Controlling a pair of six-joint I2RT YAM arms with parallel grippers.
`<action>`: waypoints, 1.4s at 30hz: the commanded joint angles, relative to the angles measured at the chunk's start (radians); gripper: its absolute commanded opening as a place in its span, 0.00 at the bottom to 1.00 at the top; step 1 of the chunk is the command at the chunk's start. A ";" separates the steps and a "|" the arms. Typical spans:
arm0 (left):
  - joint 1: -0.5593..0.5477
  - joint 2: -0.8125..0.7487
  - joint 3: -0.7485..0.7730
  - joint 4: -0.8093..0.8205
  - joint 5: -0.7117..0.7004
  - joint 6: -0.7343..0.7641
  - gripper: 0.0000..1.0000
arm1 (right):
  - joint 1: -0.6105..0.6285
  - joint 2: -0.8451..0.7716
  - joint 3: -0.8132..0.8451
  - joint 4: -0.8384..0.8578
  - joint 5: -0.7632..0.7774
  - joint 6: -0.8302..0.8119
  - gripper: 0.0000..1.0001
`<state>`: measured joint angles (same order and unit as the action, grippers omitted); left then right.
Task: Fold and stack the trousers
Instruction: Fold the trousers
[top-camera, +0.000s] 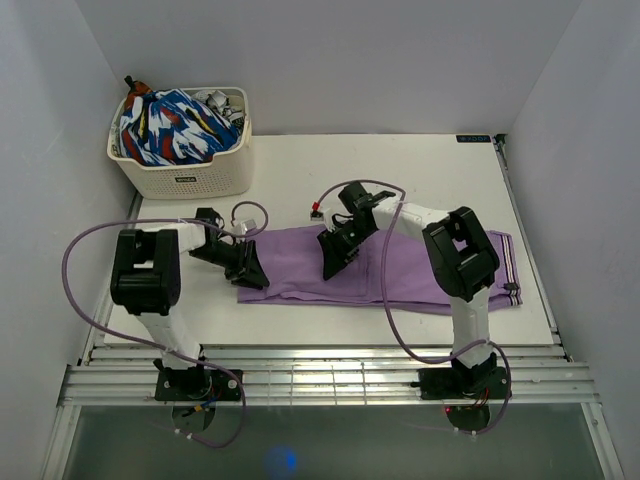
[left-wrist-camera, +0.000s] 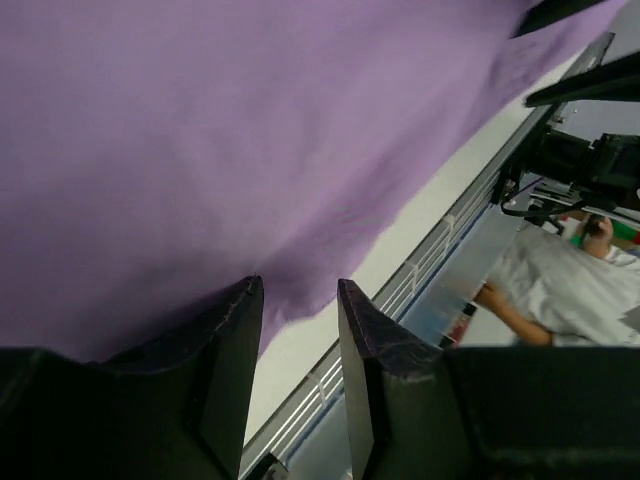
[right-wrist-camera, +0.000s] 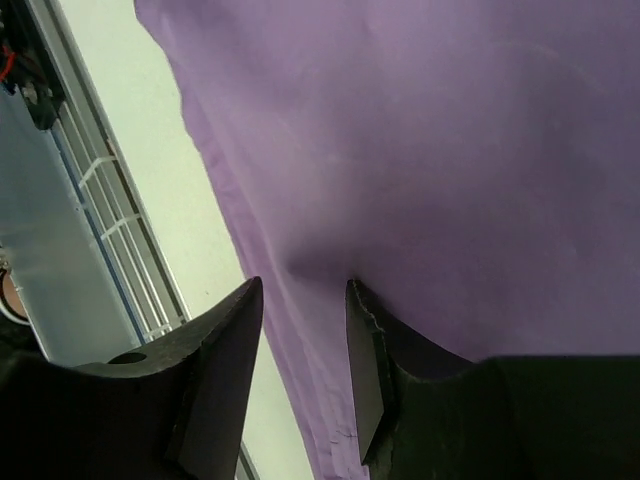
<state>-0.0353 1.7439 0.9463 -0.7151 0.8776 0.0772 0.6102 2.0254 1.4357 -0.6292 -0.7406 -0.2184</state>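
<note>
Sitting at the far-left corner of the table (top-camera: 300, 170), a white slatted basket (top-camera: 180, 175) holds bright patterned cloth (top-camera: 175, 130). The left hand (top-camera: 250, 272), fingers narrowly apart and empty, meets the left edge of the smooth lilac trousers (top-camera: 295, 262), which lie flat mid-table. The right hand (top-camera: 333, 262), likewise narrowly parted, rests on the fabric. White table borders both long edges.

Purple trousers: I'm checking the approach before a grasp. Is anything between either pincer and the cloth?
Nothing visible. The left pincer and the right pincer, both open, are right at the purple trousers, with only bare fabric ahead of them.
</note>
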 joint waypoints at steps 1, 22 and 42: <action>0.034 0.083 -0.001 -0.023 -0.077 -0.036 0.47 | 0.003 0.038 -0.034 0.023 0.006 0.037 0.45; 0.318 -0.101 -0.010 0.005 -0.290 0.098 0.65 | 0.085 -0.025 0.178 -0.069 0.110 -0.024 0.65; 0.279 0.112 -0.008 0.226 -0.074 -0.050 0.22 | -0.998 -0.470 -0.207 -0.451 0.331 -0.475 0.79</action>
<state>0.2543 1.8351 0.9485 -0.5423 0.8360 0.0311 -0.2977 1.5612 1.2285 -0.9939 -0.4648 -0.5743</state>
